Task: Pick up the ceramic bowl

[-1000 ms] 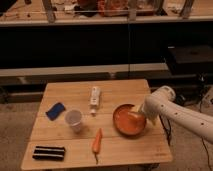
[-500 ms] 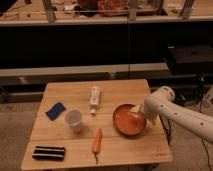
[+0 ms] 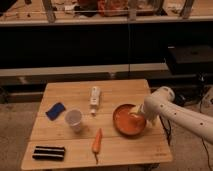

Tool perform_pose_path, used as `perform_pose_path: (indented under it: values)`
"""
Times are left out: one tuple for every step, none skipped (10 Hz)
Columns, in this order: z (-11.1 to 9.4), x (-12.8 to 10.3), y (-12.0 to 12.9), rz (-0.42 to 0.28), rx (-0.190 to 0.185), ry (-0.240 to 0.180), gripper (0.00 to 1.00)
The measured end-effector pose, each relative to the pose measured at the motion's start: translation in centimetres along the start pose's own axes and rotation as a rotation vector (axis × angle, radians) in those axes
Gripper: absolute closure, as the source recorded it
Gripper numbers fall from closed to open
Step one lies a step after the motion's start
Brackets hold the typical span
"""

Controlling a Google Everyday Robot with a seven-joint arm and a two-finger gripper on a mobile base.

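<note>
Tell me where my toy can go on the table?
Bare spots: the table behind the sponge, and its front right corner in front of the bowl. The middle is crowded: cup, bottle, carrot. The gripper is over the bowl's right side.

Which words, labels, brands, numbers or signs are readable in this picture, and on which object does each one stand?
None can be read.
White bottle: any print on it is too small to read.
Black bar: no legible marking.
Ceramic bowl, with the end effector at its right rim: no text.
</note>
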Motion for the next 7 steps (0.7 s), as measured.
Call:
perform_pose_path:
  values:
    - [0.08, -0.03, 0.03, -0.001, -0.001, -0.002, 0.2]
    - [0.1, -0.04, 0.0, -0.003, -0.001, -0.003, 0.2]
    - [0.15, -0.06, 0.03, -0.003, -0.001, -0.004, 0.2]
    - [0.17, -0.09, 0.02, -0.004, -0.001, -0.005, 0.2]
    - [0.19, -0.13, 0.0, -0.005, -0.001, -0.006, 0.2]
    - [0.27, -0.18, 0.02, -0.006, -0.002, -0.008, 0.2]
    - [0.27, -0.19, 0.01, -0.007, -0.002, -0.008, 0.2]
